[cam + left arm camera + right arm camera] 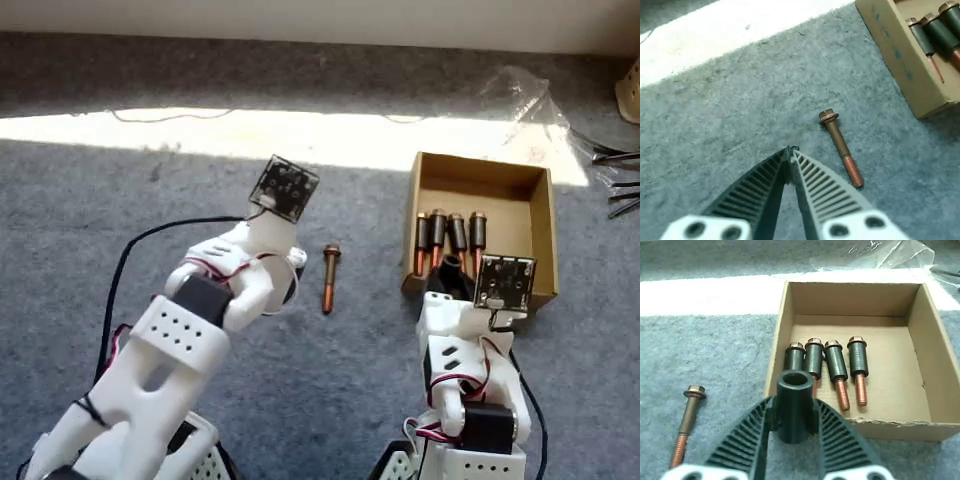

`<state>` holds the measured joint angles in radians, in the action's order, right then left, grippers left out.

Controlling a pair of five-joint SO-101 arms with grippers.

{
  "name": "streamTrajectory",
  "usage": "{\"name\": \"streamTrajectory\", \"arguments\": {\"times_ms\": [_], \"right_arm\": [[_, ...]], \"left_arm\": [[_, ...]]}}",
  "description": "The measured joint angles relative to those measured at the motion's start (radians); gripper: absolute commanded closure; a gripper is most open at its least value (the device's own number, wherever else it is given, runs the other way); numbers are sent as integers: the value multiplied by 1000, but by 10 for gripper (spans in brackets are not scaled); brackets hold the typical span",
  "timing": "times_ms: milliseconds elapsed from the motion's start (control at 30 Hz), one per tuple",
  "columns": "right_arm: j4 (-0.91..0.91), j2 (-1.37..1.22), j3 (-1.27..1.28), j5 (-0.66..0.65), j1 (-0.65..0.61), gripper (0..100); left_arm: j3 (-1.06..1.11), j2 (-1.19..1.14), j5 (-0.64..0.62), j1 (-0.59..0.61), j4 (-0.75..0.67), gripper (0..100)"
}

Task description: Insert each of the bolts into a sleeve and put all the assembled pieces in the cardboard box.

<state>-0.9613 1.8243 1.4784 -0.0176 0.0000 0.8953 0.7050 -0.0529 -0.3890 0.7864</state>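
Fig.: L gripper (789, 149), left of the cardboard box (480, 166), jaws closed, empty. Loose bolt (330, 277) on carpet (80, 200) btwn it and box: long axis parallel to box's side wall, head toward far wall, threaded tip toward arms. R gripper (793, 405) at box's near-left corner, clamped on black sleeve (794, 420), bore open. Four assembled pieces (450, 235) inside box. Best, prob.: open L jaws across shank nr head, then align tip w/ bore.

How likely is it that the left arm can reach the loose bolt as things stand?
Probably yes: the bolt lies alone on the carpet close beside the left gripper, nothing between them. Its jaws are shut, so they must open first.
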Motion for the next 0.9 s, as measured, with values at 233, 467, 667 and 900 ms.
{"name": "streamTrajectory", "arguments": {"times_ms": [233, 467, 667, 900], "right_arm": [[0, 0, 0, 0, 0, 995], [2, 0, 29, 0, 0, 995], [2, 0, 29, 0, -2, 995], [2, 0, 29, 0, -2, 995]], "left_arm": [[-178, -290, -8, -81, 0, 979], [-374, -608, -189, -78, 0, 979], [-503, -766, -190, -81, 37, 979], [-606, -829, -190, -80, 107, 979]]}}
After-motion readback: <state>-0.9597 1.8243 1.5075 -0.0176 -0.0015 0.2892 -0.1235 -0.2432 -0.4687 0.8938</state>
